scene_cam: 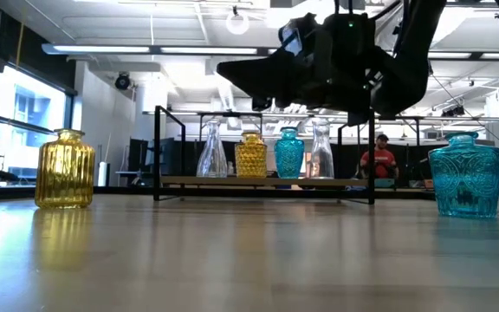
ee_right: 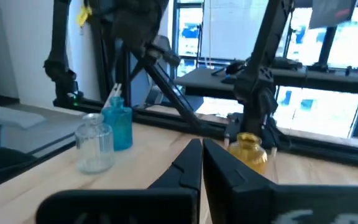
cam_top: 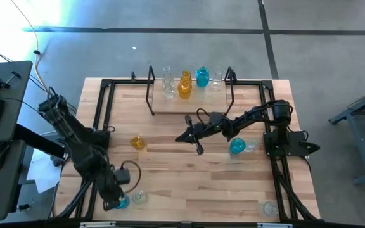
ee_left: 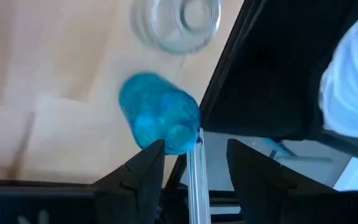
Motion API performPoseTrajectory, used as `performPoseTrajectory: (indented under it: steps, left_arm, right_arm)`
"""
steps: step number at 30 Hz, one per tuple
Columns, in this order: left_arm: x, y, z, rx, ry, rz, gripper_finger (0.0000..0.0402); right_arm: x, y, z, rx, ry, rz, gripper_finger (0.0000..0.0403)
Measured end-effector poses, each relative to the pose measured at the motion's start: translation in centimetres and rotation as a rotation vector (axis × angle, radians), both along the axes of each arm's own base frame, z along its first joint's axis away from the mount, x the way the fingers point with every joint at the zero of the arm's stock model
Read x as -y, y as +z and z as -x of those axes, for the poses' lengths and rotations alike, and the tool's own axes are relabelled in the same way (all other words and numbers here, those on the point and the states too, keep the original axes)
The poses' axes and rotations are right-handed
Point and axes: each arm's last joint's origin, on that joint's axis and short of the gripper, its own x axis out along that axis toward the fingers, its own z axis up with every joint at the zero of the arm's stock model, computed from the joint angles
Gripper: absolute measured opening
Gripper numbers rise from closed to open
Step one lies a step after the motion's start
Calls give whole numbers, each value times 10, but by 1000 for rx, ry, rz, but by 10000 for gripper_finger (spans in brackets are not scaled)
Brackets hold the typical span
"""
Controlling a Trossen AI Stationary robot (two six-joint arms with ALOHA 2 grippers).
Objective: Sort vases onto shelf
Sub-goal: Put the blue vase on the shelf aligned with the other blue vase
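Four vases stand on their bases on the shelf [cam_top: 189,101] at the table's far side: clear [cam_top: 167,82], amber [cam_top: 184,85], teal [cam_top: 202,77], clear [cam_top: 217,79]. My left gripper [cam_top: 115,202] is open at the near left corner, slanting down over an upright teal vase [ee_left: 160,121] that has a clear vase [ee_left: 178,22] beside it. My right gripper [cam_top: 189,136] is shut and empty, level above the table's middle, pointing left. An amber vase [cam_top: 137,142] stands left of it. My left gripper has its fingertips still above the teal vase [ee_left: 166,140], coming from above at a slant. It does not touch the glass. The vase stands on the table.
A teal vase [cam_top: 237,147] and a clear vase [cam_top: 250,145] stand by the right arm's base, another clear one [cam_top: 270,208] at the near right corner. A black metal frame [cam_top: 100,114] rims the tabletop. A person [scene_cam: 379,160] sits in the room beyond.
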Motion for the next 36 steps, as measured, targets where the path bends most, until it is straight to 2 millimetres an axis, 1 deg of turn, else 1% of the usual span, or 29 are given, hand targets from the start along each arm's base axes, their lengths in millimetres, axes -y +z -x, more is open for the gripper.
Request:
performPoseTrajectory:
  steps: [4, 8, 12, 18, 21, 24, 29, 36]
  left_arm:
    - [17, -16, 1, -52, -39, -23, 165]
    - [25, -27, 1, -84, -56, -63, 165]
    - [24, -34, 1, -117, -52, -110, 165]
    - [20, -35, 2, -110, -28, -175, 165]
    - [20, -36, 2, -107, -33, -181, 158]
    - [20, -40, 2, -117, -36, -187, 139]
    - [23, -42, 0, -101, -54, -176, 97]
    - [24, -45, -1, -111, -94, -176, 21]
  right_arm:
    - [-3, 2, 0, -1, 10, 9, 0]
    - [-3, 1, 0, -5, 9, 9, 0]
    - [-3, 1, 0, -5, 8, 8, 0]
    - [-3, 1, 0, -5, 8, 8, 0]
    - [-3, 1, 0, -6, 8, 8, 0]
    - [-3, 1, 0, -7, 8, 7, 0]
    - [-2, 0, 0, -20, 6, 6, 0]
    - [-2, -1, 0, -27, 6, 6, 0]
